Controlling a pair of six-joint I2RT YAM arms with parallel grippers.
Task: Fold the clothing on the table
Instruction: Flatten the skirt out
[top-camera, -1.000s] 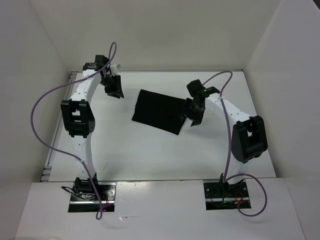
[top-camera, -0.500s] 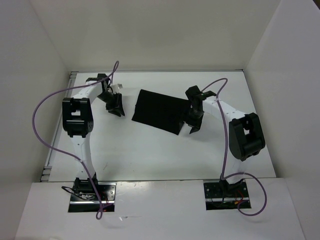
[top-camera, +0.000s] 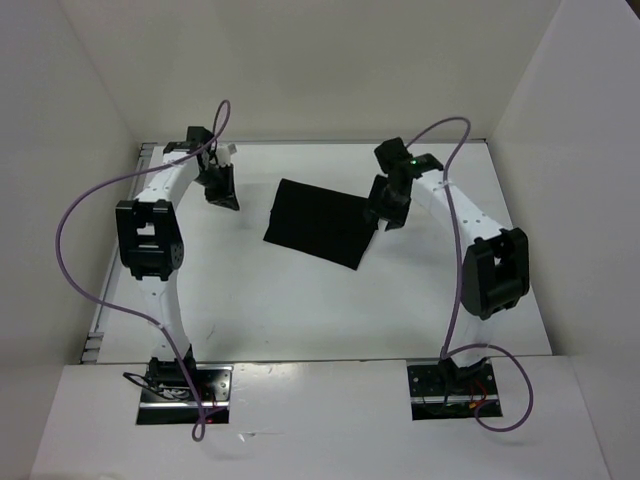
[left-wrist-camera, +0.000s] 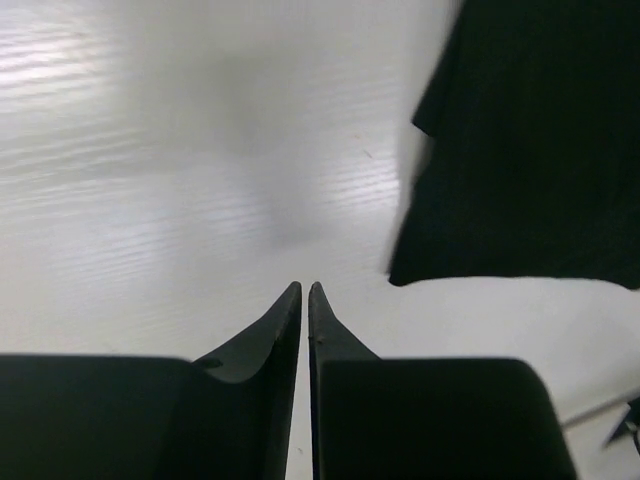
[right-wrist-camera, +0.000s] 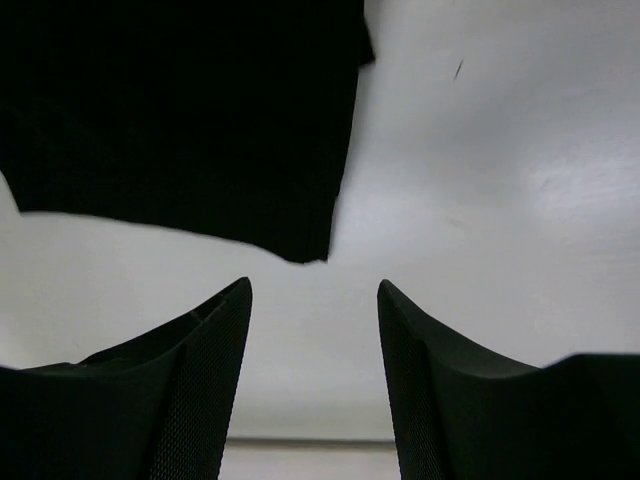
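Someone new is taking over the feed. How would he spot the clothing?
On the white table, between the two arms, lies the clothing: a flat, black, roughly rectangular patch set slightly askew. Unlike the black left gripper and right gripper flanking it, it is cloth lying flat on the surface.

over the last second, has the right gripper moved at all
Yes. The right gripper moved toward the far edge of the table, from beside the black garment's near right corner to its far right corner; the garment stayed put.
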